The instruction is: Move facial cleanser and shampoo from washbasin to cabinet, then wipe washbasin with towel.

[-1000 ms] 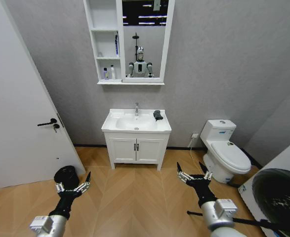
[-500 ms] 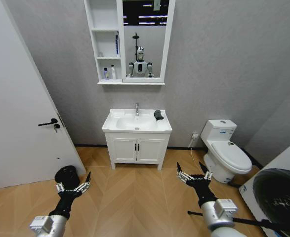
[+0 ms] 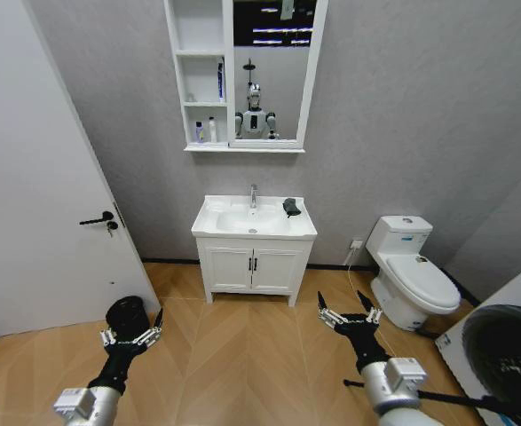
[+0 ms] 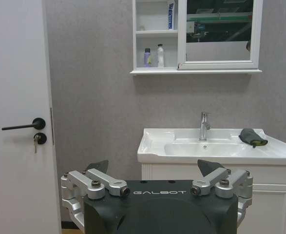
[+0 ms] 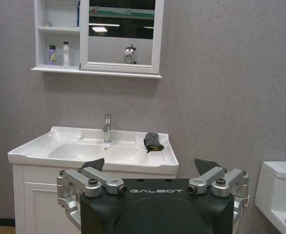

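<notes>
The small dark grey-black towel [image 3: 291, 208] lies bunched on the white rectangular ceramic washbasin [image 3: 254, 218], right of the chrome tap [image 3: 253, 195]. Two small bottles [image 3: 205, 131] (labels perhaps too far to read) stand in the tall white cabinet [image 3: 200, 75]. The left gripper [image 3: 131, 337] and right gripper [image 3: 350, 317] hover high above the floor, fingers spread wide, holding nothing.

White washbasin [image 3: 220, 226] with chrome tap [image 3: 253, 195]; dark grey-black towel [image 3: 292, 208] at its right rear corner. White cabinet [image 3: 173, 71] holding a purple bottle [image 4: 147, 57], a white bottle [image 4: 160, 55] and a blue tube [image 4: 171, 8]. Grey speckled wall [image 3: 402, 106]; wood herringbone floor [image 3: 242, 355].
</notes>
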{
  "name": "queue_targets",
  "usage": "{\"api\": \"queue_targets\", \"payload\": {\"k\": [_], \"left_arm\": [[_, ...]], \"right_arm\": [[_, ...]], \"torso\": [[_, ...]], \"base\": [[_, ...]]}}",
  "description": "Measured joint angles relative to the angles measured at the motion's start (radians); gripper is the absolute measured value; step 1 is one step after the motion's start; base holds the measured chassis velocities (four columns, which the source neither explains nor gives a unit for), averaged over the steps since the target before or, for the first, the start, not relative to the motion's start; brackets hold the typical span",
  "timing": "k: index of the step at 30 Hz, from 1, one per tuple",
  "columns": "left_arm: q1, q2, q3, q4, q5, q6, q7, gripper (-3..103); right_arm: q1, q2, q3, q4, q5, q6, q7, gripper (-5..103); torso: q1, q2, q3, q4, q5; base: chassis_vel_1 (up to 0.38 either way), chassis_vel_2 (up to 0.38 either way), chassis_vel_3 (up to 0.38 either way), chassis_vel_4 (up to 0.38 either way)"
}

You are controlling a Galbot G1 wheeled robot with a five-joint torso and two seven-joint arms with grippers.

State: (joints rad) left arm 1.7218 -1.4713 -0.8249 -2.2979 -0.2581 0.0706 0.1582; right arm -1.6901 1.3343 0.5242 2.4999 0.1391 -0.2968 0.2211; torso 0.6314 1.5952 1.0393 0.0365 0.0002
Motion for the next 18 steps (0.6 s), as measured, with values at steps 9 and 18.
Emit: {"api": "queue_targets", "payload": {"k": [9, 18], "left_arm": [[0.0, 0.0, 0.0, 0.0, 0.0, 0.0, 0.0, 100], [0.0, 0.0, 0.0, 0.0, 0.0, 0.0, 0.0, 100]], "right_arm": [[0.0, 0.0, 0.0, 0.0, 0.0, 0.0, 0.0, 100], [0.0, 0.0, 0.0, 0.0, 0.0, 0.0, 0.0, 100]], "torso": [[0.0, 0.0, 0.0, 0.0, -0.0003], [0.0, 0.0, 0.0, 0.0001, -0.0002]], "base": [[0.0, 0.0, 0.0, 0.0], [0.0, 0.0, 0.0, 0.0]]}}
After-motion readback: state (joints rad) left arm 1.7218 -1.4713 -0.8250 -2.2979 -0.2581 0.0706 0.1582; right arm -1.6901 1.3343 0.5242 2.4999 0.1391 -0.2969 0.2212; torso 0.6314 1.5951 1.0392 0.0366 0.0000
